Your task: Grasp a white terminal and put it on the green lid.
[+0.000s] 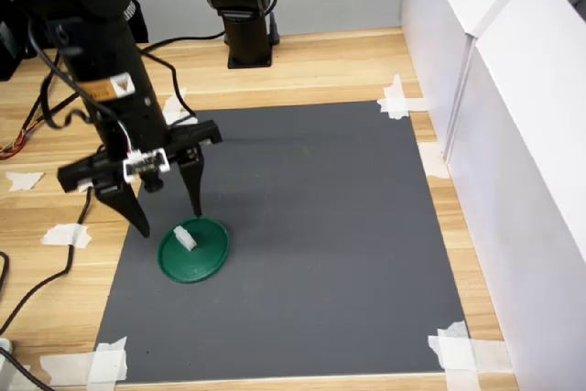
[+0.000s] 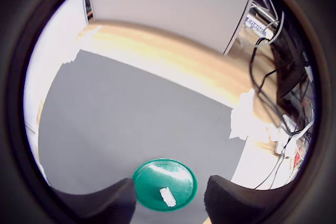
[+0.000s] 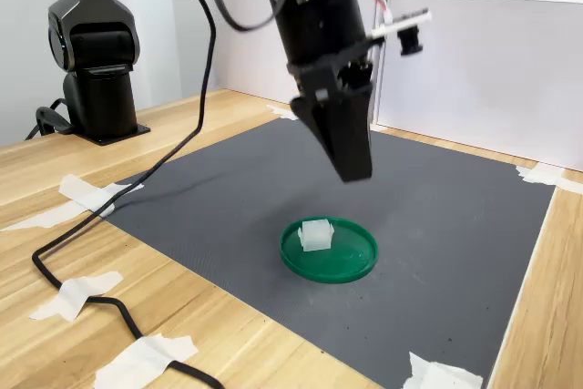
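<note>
The white terminal point(image 1: 186, 237) point(image 2: 167, 196) point(image 3: 316, 235) lies on the green lid point(image 1: 206, 258) point(image 2: 157, 174) point(image 3: 351, 257), which rests on the dark grey mat. In the first exterior view my gripper point(image 1: 168, 220) hangs open above the lid's upper left edge, its two black fingers pointing down and holding nothing. The second exterior view shows the gripper point(image 3: 351, 170) raised well above the lid, apart from the terminal. Both fingertips point(image 2: 113, 200) frame the lid in the wrist view.
The grey mat point(image 1: 320, 226) is taped to a wooden table at its corners point(image 1: 396, 98). White panels point(image 1: 513, 135) wall the first exterior view's right. My own black arm base point(image 1: 240, 6) stands at the back. Cables point(image 3: 109, 289) trail over the wood beside the mat.
</note>
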`<state>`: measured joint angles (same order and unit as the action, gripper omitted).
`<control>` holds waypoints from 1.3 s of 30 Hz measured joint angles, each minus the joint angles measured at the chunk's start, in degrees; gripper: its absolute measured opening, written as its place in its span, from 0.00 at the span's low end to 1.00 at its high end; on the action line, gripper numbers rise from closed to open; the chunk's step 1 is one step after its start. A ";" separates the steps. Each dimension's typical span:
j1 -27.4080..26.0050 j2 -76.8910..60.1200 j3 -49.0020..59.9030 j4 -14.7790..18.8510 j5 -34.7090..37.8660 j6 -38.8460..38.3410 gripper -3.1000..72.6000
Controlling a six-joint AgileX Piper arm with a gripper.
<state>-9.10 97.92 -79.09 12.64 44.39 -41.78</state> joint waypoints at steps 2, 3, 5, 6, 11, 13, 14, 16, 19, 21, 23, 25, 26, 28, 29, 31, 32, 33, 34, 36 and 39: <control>0.00 -2.95 0.02 0.00 0.07 1.48 0.58; 0.00 -4.56 0.07 0.00 0.07 2.06 0.51; 0.00 -7.97 0.07 0.04 0.18 3.41 0.35; 0.00 -9.69 0.08 0.11 0.24 4.00 0.26; 0.00 -16.94 2.18 0.29 0.58 6.36 0.05; 0.00 -20.30 5.53 0.24 0.60 7.02 0.03; 0.00 -22.20 7.74 0.24 0.60 7.29 0.03; 0.00 -26.49 12.78 0.12 0.05 7.55 0.02; 0.00 -33.93 20.51 0.08 -1.24 7.85 0.02; 0.00 -39.06 24.92 0.08 -1.43 8.40 0.02; 0.00 -43.35 28.48 0.33 -1.43 9.19 0.02; 0.00 -47.54 32.25 0.71 -1.45 9.65 0.02; 0.00 -49.01 33.71 0.87 -1.45 9.76 0.02; 0.00 -52.26 37.24 1.10 -1.45 9.97 0.02; 0.00 -53.70 38.91 1.12 -1.45 9.99 0.02; 0.00 -56.37 42.12 1.23 -1.45 10.04 0.02; 0.00 -57.65 43.60 1.36 -1.45 10.12 0.02; 0.00 -58.69 44.75 1.54 -1.45 10.11 0.02; 0.00 -60.06 46.10 1.75 -1.45 10.20 0.02; 0.00 -63.08 48.33 1.97 -1.45 10.33 0.02; 0.00 -67.91 50.40 2.08 -1.45 10.41 0.02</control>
<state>-9.10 30.00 -28.70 14.72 42.94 -31.37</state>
